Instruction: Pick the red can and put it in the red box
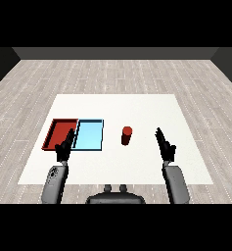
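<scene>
1. The table [137, 166] is a flat, matte white slab, rectangular, with no visible grain; it sits on a floor [112, 68] of pale grey planks whose seams run in staggered lines.
2. The can [127, 135] is a short red cylinder with a smooth, plain side and a flat round top of a slightly brighter red. It stands upright near the middle of the table, long axis vertical, top facing up (no tilt shows).
3. The red tray [53, 132] is a shallow rectangle with thin raised walls and a darker red bottom. It lies at the left part of the table.
4. The blue tray [90, 135] has the same shallow, thin-walled shape in light blue with a dark outline. It lies just right of the red tray, the two side by side along their long edges.
5. The can is on the bare table right of the blue tray, apart from it, in neither tray.
6. The left hand [63, 147] is black and matte on a smooth grey forearm. It is over the near edge of the red tray, where the two trays meet; its fingers are straight and point away across the table, holding nothing.
7. The right hand [165, 146] is right of the can and apart from it, fingers likewise straight, close together, pointing forward, holding nothing.
</scene>
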You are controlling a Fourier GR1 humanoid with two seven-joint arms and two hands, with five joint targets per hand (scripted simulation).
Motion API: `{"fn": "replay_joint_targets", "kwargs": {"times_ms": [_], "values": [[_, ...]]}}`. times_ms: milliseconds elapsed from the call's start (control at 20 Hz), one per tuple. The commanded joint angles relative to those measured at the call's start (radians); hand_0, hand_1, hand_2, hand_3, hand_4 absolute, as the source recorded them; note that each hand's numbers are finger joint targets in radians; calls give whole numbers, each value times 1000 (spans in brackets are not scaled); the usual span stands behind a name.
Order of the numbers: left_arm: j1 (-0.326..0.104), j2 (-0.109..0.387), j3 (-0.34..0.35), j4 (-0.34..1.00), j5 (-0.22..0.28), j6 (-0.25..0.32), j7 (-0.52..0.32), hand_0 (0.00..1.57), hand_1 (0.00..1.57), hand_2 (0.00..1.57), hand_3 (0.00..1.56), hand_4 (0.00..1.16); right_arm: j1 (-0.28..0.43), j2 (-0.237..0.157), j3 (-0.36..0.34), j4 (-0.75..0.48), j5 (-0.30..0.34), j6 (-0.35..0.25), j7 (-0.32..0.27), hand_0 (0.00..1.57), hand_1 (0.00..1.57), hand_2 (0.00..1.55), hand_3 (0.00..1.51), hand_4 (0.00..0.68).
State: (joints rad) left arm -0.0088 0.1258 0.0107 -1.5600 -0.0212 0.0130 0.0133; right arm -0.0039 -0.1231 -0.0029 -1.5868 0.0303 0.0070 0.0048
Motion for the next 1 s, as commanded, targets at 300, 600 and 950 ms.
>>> {"fn": "replay_joint_targets", "kwargs": {"times_ms": [300,600,950], "values": [[-68,-71,19,-110,79,-43,-239,0,0,0,0,0,-37,-13,-113,-40,-154,119,-186,0,0,0,0,0],[-59,-117,-9,-28,33,-29,-406,0,0,0,0,0,-54,-30,-148,110,-184,214,-368,0,0,0,0,0],[35,-75,32,-131,92,-87,-409,0,0,0,0,0,25,-31,-146,0,-174,231,-341,0,0,0,0,0]]}}
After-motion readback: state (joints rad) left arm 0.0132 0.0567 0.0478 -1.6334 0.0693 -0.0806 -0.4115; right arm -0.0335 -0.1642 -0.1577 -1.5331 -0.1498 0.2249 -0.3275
